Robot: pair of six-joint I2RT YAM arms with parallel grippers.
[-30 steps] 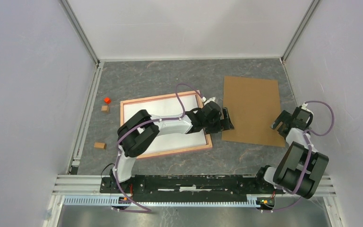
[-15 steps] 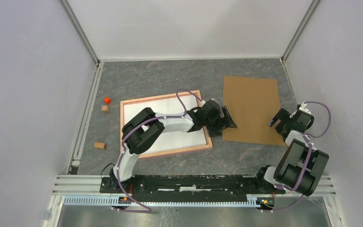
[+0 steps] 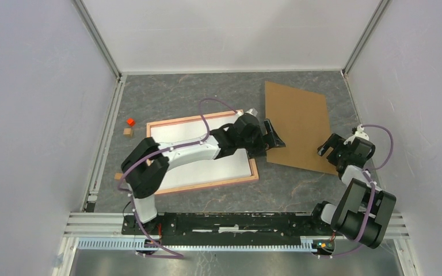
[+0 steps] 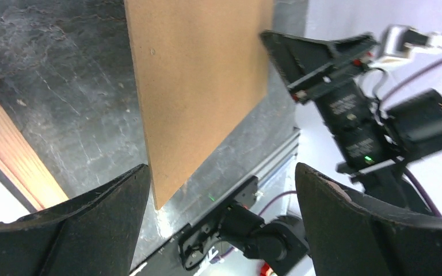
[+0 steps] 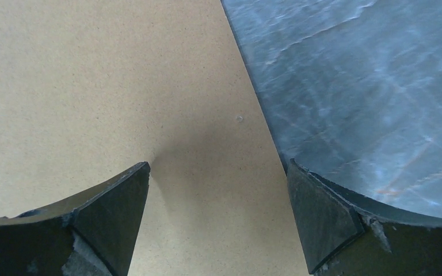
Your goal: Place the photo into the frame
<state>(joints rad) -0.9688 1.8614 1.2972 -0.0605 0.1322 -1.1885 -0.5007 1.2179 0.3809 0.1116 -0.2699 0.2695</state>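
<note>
left gripper (image 3: 271, 137): spread wide, at brown board (image 3: 296, 123) edge nearest frame (image 3: 218, 183) | right gripper (image 3: 328, 148): spread too, over board's opposite edge | risk: a sloppy push probably skids board into frame

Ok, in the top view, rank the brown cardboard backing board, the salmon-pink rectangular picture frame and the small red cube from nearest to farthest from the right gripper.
1. brown cardboard backing board: on the right, just under the right gripper.
2. salmon-pink picture frame: left of centre.
3. small red cube: far left, beyond the frame.
</note>
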